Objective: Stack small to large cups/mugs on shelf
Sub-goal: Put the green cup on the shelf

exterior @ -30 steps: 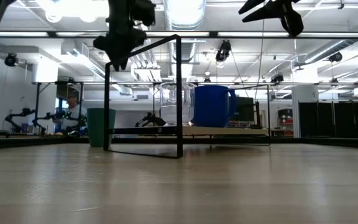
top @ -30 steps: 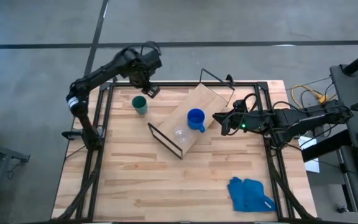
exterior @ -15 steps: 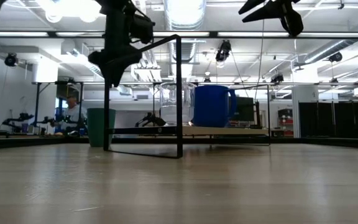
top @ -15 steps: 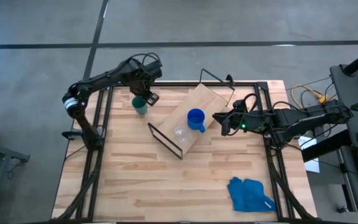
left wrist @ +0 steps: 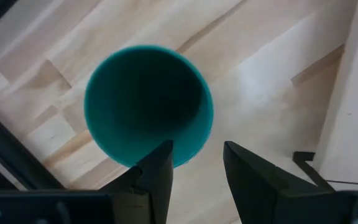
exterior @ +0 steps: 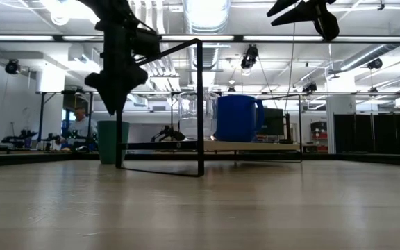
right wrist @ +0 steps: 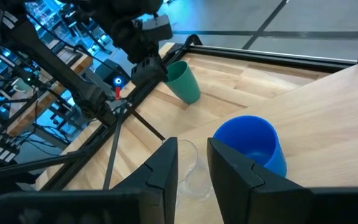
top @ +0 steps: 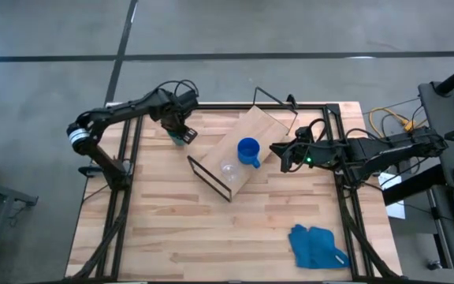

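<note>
The dark green cup [top: 178, 137] stands upright on the table left of the shelf; it also shows in the low view [exterior: 112, 142] and the right wrist view [right wrist: 184, 81]. My left gripper [left wrist: 196, 167] hangs open just above it, pointing down, one finger over the rim [left wrist: 160, 163] and one outside. The blue mug [top: 248, 151] and the clear glass cup [top: 228, 169] stand on the shelf's wooden board [top: 252, 126]. My right gripper [right wrist: 192, 167] is open and empty at the shelf's right side [top: 277, 152].
The shelf lies slantwise on the table with black wire frames at its near-left end [top: 210, 178] and far-right end [top: 277, 106]. A blue cloth [top: 318, 246] lies at the near right corner. Bare tabletop [top: 172, 229] spreads in front.
My left gripper has come down and a little toward the table's near edge, from beside the far edge to just above the green cup. The cup, the mug and the glass have stayed in place.
</note>
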Tool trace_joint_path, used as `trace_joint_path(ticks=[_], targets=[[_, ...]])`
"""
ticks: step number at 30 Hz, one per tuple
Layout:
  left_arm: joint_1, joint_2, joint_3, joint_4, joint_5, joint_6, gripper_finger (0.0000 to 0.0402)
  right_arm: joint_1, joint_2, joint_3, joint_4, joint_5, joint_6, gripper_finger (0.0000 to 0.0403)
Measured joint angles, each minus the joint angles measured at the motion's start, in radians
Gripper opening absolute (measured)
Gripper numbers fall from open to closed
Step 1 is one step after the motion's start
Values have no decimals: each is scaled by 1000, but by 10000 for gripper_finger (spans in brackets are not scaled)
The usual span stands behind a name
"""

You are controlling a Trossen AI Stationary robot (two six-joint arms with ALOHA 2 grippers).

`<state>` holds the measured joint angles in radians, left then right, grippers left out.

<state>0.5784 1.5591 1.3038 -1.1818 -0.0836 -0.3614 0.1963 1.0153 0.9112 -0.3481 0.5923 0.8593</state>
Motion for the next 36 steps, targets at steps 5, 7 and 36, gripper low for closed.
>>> trace_joint_path(ticks=[5,7,36], targets=[[0,-1,-42,62,0,7,128,0,0,0,0,0,1,78],[0,-1,-55,85,0,8,128,0,0,0,0,0,2,77],[0,-2,-128,148,2,7,127,0,0,0,-7,0,3,84]])
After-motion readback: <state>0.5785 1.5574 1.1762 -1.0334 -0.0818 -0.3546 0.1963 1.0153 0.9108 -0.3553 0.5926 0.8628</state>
